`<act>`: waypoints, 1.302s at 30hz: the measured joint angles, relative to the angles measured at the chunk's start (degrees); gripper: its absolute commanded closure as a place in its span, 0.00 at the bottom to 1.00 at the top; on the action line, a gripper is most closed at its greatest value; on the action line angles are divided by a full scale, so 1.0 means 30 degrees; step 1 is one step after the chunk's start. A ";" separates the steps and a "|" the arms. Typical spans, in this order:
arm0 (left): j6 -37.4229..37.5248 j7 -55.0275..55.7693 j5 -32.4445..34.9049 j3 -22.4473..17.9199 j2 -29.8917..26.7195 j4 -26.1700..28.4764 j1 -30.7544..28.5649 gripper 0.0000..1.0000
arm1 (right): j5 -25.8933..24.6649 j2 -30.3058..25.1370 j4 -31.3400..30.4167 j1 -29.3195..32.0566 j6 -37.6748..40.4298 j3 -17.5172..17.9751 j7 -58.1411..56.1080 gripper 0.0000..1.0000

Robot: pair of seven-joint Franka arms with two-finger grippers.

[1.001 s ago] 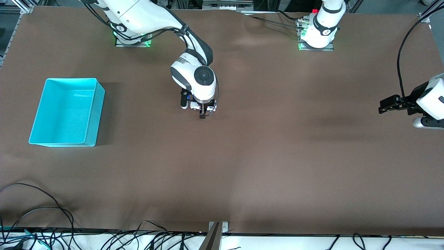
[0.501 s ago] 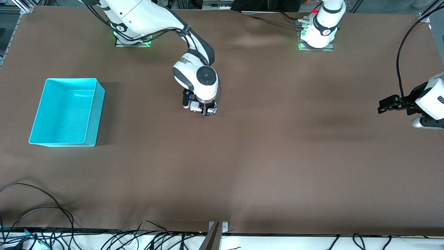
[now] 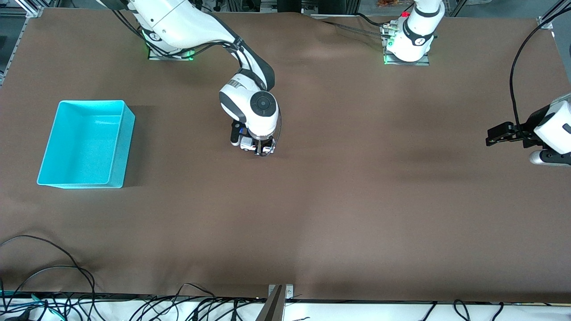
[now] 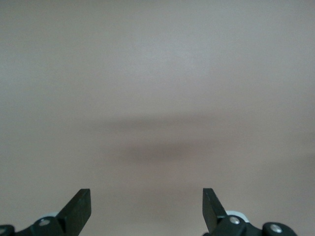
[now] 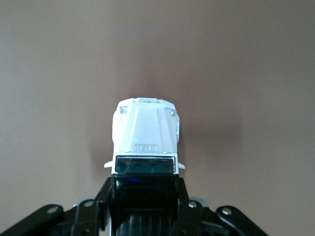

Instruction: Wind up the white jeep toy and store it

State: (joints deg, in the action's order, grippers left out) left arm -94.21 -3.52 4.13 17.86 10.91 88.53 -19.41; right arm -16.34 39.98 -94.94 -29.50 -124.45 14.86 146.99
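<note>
The white jeep toy shows in the right wrist view with its white hood pointing away from the camera and its black roof between the jaws. My right gripper is shut on it, one finger on each side of the roof. In the front view that gripper stands low over the middle of the brown table, and the jeep is only a small white patch under the hand. My left gripper waits open and empty above the left arm's end of the table.
A cyan bin stands empty at the right arm's end of the table. The brown table cloth lies bare around the jeep. Cables run along the table's edge nearest the front camera.
My right gripper has closed on the jeep, and the hand has shifted a little toward the front camera. The left arm has not moved.
</note>
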 measured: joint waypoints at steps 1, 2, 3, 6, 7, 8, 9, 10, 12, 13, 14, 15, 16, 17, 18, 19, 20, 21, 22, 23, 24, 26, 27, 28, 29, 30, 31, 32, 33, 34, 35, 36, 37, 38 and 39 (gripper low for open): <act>0.0000 0.0000 0.0000 0.0001 0.0003 0.0000 0.0000 0.00 | 0.0000 -0.0049 0.0205 0.0101 0.0466 -0.0002 -0.0184 1.00; 0.0000 0.0000 0.0000 0.0002 0.0006 0.0000 0.0000 0.00 | 0.0000 -0.0108 0.0375 0.0189 0.0815 -0.0001 -0.0323 1.00; 0.0000 0.0000 0.0000 0.0003 0.0010 0.0000 0.0000 0.00 | 0.0000 -0.0204 0.0574 0.0299 0.1199 -0.0001 -0.0452 1.00; 0.0000 0.0001 0.0000 0.0004 0.0021 0.0000 0.0000 0.00 | 0.0000 -0.0607 0.1039 0.0663 0.1916 -0.0003 -0.0623 1.00; 0.0000 0.0001 0.0000 0.0004 0.0024 0.0001 0.0000 0.00 | 0.0000 -0.0768 0.1133 0.0811 0.2047 -0.0002 -0.0648 1.00; 0.0000 0.0001 0.0000 0.0004 0.0028 0.0001 0.0000 0.00 | 0.0000 -0.0955 0.1212 0.0980 0.2148 -0.0001 -0.0670 1.00; 0.0000 0.0001 0.0000 0.0005 0.0030 0.0000 0.0000 0.00 | 0.0000 -0.1143 0.1265 0.1149 0.2212 -0.0001 -0.0697 1.00; 0.0000 0.0001 0.0000 0.0004 0.0033 0.0002 0.0000 0.00 | 0.0003 -0.1337 0.1310 0.1344 0.2269 0.0000 -0.0730 1.00; 0.0000 0.0001 0.0000 0.0006 0.0035 0.0002 0.0000 0.00 | 0.0148 -0.1804 0.1381 0.1796 0.2373 -0.0001 -0.0758 1.00; 0.0000 0.0001 0.0000 0.0006 0.0036 0.0006 0.0000 0.00 | 0.0329 -0.2048 0.1434 0.2042 0.2408 0.0000 -0.0827 1.00; 0.0000 0.0001 0.0000 0.0006 0.0037 0.0008 0.0000 0.00 | 0.0561 -0.2284 0.1490 0.2285 0.2455 -0.0003 -0.0989 1.00; 0.0000 0.0001 0.0000 0.0006 0.0040 0.0009 0.0000 0.00 | 0.0854 -0.2532 0.1565 0.2534 0.2545 -0.0005 -0.1208 1.00; 0.0000 0.0001 0.0000 0.0007 0.0044 0.0009 0.0000 0.00 | 0.1143 -0.2771 0.1657 0.2782 0.2699 -0.0007 -0.1457 1.00; 0.0000 0.0001 0.0000 0.0007 0.0047 0.0010 0.0000 0.00 | 0.1388 -0.2978 0.1758 0.2996 0.2897 -0.0007 -0.1696 1.00; 0.0000 0.0001 0.0000 0.0007 0.0050 0.0012 0.0000 0.00 | 0.1627 -0.3184 0.1881 0.3207 0.3172 -0.0009 -0.1957 1.00; 0.0000 0.0001 0.0000 0.0008 0.0054 0.0013 0.0000 0.00 | 0.1798 -0.3333 0.1998 0.3370 0.3459 -0.0010 -0.2178 1.00; 0.0000 0.0001 0.0000 0.0008 0.0058 0.0014 0.0000 0.00 | 0.1927 -0.3478 0.2128 0.3513 0.3795 -0.0009 -0.2405 1.00; 0.0000 0.0001 0.0000 0.0009 0.0060 0.0016 0.0000 0.00 | 0.2030 -0.3588 0.2245 0.3618 0.4121 -0.0010 -0.2618 1.00; 0.0000 0.0001 0.0000 0.0011 0.0061 0.0016 0.0000 0.00 | 0.2106 -0.3655 0.2331 0.3682 0.4361 -0.0012 -0.2753 1.00; 0.0001 0.0004 0.0000 0.0016 0.0061 0.0016 0.0000 0.00 | 0.2206 -0.3713 0.2431 0.3739 0.4630 -0.0014 -0.2895 1.00; 0.0001 0.0047 0.0000 0.0026 0.0061 0.0016 0.0000 0.00 | 0.2308 -0.3755 0.2516 0.3789 0.4838 -0.0017 -0.2984 1.00; 0.0001 0.0187 0.0000 0.0052 0.0061 0.0017 0.0004 0.00 | 0.2457 -0.3811 0.2659 0.3901 0.5085 -0.0018 -0.3180 1.00; 0.0001 0.0263 0.0000 0.0068 0.0062 0.0017 0.0007 0.00 | 0.2506 -0.3842 0.2708 0.3972 0.5142 -0.0018 -0.3313 1.00; 0.0001 0.0302 0.0000 0.0088 0.0062 0.0019 0.0010 0.00 | 0.2543 -0.3891 0.2736 0.4054 0.5171 -0.0020 -0.3479 1.00; 0.0001 0.0324 0.0000 0.0104 0.0062 0.0019 0.0011 0.00 | 0.2567 -0.3949 0.2745 0.4134 0.5187 -0.0020 -0.3663 1.00; 0.0001 0.0345 0.0000 0.0116 0.0062 0.0020 0.0015 0.00 | 0.2599 -0.4020 0.2744 0.4219 0.5211 -0.0019 -0.3872 1.00; 0.0001 0.0357 0.0000 0.0126 0.0061 0.0019 0.0019 0.00 | 0.2658 -0.4100 0.2744 0.4312 0.5251 -0.0018 -0.4137 1.00; 0.0001 0.0368 0.0000 0.0137 0.0060 0.0019 0.0020 0.00 | 0.2750 -0.4186 0.2743 0.4419 0.5300 -0.0021 -0.4412 1.00; 0.0001 0.0376 0.0000 0.0143 0.0058 0.0019 0.0020 0.00 | 0.2888 -0.4273 0.2739 0.4545 0.5346 -0.0022 -0.4745 1.00; 0.0000 0.0380 0.0000 0.0150 0.0055 0.0015 0.0019 0.00 | 0.3050 -0.4356 0.2733 0.4671 0.5386 -0.0025 -0.5110 1.00; 0.0000 0.0387 0.0000 0.0156 0.0052 0.0007 0.0020 0.00 | 0.3236 -0.4458 0.2706 0.4798 0.5433 -0.0029 -0.5502 1.00; 0.0000 0.0411 0.0000 0.0166 0.0046 -0.0001 0.0020 0.00 | 0.3417 -0.4576 0.2655 0.4904 0.5489 -0.0053 -0.5884 1.00; 0.0000 0.0458 0.0000 0.0176 0.0038 -0.0009 0.0020 0.00 | 0.3595 -0.4716 0.2568 0.4998 0.5544 -0.0105 -0.6263 1.00; 0.0000 0.0543 0.0000 0.0185 0.0030 -0.0016 0.0020 0.00 | 0.3764 -0.4863 0.2457 0.5065 0.5588 -0.0191 -0.6645 1.00; 0.0000 0.0640 0.0000 0.0197 0.0023 -0.0020 0.0020 0.00 | 0.3917 -0.5028 0.2324 0.5104 0.5618 -0.0303 -0.7027 1.00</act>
State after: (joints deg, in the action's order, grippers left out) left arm -94.21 -1.60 4.13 18.45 10.98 88.47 -19.35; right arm -4.59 24.90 -87.97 -14.19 -107.60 13.95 125.91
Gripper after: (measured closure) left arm 0.000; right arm 0.485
